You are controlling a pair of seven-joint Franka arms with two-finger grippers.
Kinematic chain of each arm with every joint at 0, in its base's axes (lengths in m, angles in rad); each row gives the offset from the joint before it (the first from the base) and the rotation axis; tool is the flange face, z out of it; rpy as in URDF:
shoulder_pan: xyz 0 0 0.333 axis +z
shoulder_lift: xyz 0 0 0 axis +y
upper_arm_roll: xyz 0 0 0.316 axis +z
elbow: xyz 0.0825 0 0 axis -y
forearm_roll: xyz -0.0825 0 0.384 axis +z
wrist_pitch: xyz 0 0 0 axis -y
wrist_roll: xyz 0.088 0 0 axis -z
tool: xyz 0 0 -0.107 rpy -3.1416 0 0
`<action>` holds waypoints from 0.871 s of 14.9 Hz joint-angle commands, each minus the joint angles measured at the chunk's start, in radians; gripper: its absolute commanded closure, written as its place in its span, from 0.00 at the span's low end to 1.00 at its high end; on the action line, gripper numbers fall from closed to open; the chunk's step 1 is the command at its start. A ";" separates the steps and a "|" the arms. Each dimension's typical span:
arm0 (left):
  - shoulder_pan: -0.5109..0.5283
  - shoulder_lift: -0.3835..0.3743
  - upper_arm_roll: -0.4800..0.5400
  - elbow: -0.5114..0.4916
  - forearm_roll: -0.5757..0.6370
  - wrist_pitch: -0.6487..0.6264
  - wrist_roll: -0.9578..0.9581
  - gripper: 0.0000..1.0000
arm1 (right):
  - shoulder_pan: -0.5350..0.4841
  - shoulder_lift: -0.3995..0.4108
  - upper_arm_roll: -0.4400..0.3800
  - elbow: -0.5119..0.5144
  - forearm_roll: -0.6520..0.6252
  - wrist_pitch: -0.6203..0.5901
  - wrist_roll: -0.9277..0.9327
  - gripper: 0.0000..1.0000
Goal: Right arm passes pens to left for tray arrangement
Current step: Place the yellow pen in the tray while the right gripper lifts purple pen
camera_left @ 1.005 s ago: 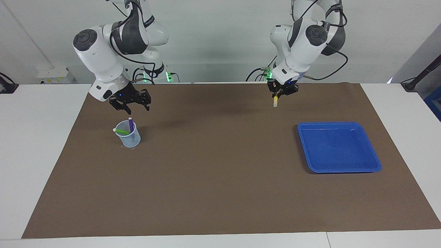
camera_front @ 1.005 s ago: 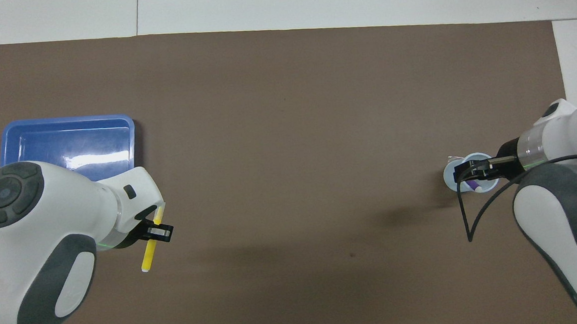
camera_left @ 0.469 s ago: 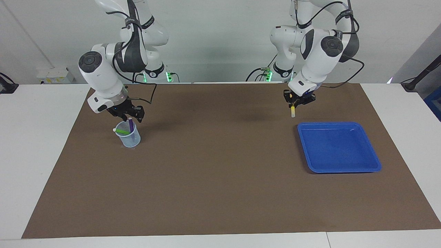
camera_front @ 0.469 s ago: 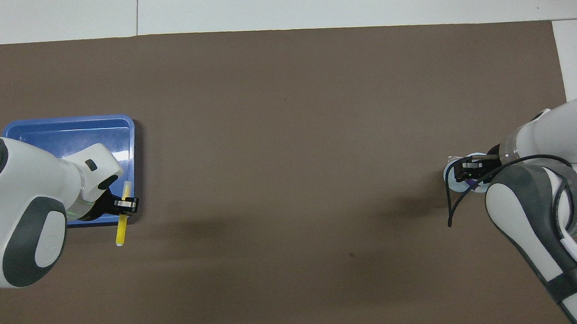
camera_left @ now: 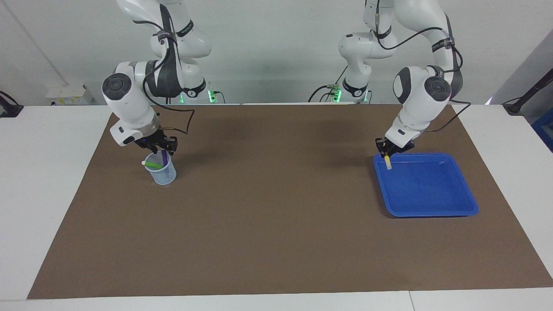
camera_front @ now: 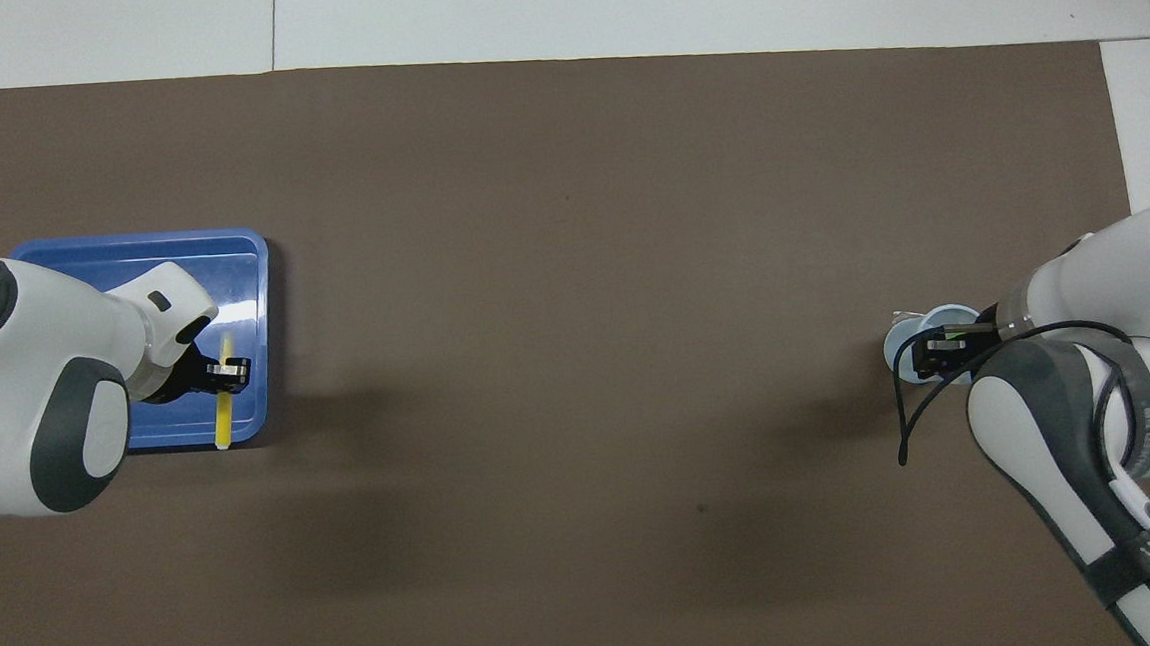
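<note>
The blue tray point(camera_left: 427, 190) lies toward the left arm's end of the table. My left gripper point(camera_left: 389, 153) is shut on the yellow pen point(camera_left: 388, 163), which hangs pale end down over the tray's corner nearest the robots. From above, the left gripper point(camera_front: 227, 372) and the yellow pen point(camera_front: 225, 424) sit over the tray point(camera_front: 233, 274) by its edge. My right gripper point(camera_left: 160, 150) is down at the mouth of a pale cup point(camera_left: 162, 175), right at the top of the upright purple pen point(camera_left: 164, 159). The green pen point(camera_left: 152, 165) leans in the same cup.
A brown mat point(camera_left: 276, 224) covers the table between the cup and the tray. In the overhead view the right gripper point(camera_front: 936, 353) hides most of the cup point(camera_front: 902, 345). White table shows around the mat's edges.
The left arm carried the yellow pen away from the robots and down over the tray's corner. The right gripper dropped from above the cup onto the purple pen's top and narrowed.
</note>
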 commanded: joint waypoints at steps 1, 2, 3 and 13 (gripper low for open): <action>0.034 0.074 -0.007 0.013 0.067 0.072 0.005 1.00 | -0.018 -0.038 0.013 -0.045 -0.022 0.026 -0.008 0.44; 0.052 0.092 -0.009 0.018 0.070 0.094 0.005 1.00 | -0.018 -0.038 0.013 -0.047 -0.022 0.026 -0.008 0.48; 0.057 0.110 -0.009 0.023 0.072 0.105 0.005 1.00 | -0.016 -0.038 0.013 -0.047 -0.022 0.024 -0.008 0.53; 0.095 0.190 -0.007 0.030 0.113 0.233 0.005 1.00 | -0.007 -0.031 0.013 -0.021 -0.053 0.013 -0.074 1.00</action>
